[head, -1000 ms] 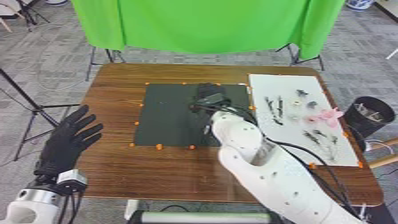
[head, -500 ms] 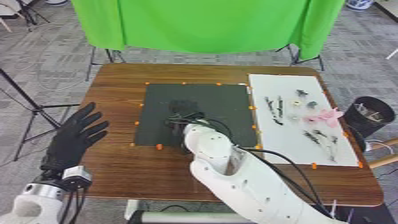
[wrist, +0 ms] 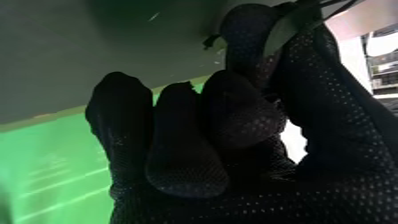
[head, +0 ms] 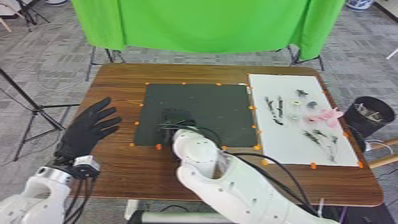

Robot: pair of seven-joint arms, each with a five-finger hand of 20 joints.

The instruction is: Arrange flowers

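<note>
One leafy stem [wrist: 284, 34] is held pinched in the right hand [head: 179, 119], above the dark board [head: 226, 105]. It should probably be lowered until lightly supported by the board, then let go gently, with the hand lifted straight up so nothing is dragged. Right of the board, a pink flower [head: 330, 115] is laid on the white sheet [head: 272, 84]; beyond that, pale items [head: 367, 110], too unclear to name, are contained in a black bin [head: 359, 128]. Left of the board, the left hand [head: 87, 131] is empty, fingers spread.

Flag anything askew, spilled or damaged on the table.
Pink flower on the white sheet: it seems to poke past the right edge, while the other pieces lie inside. No spill or damage visible.
</note>
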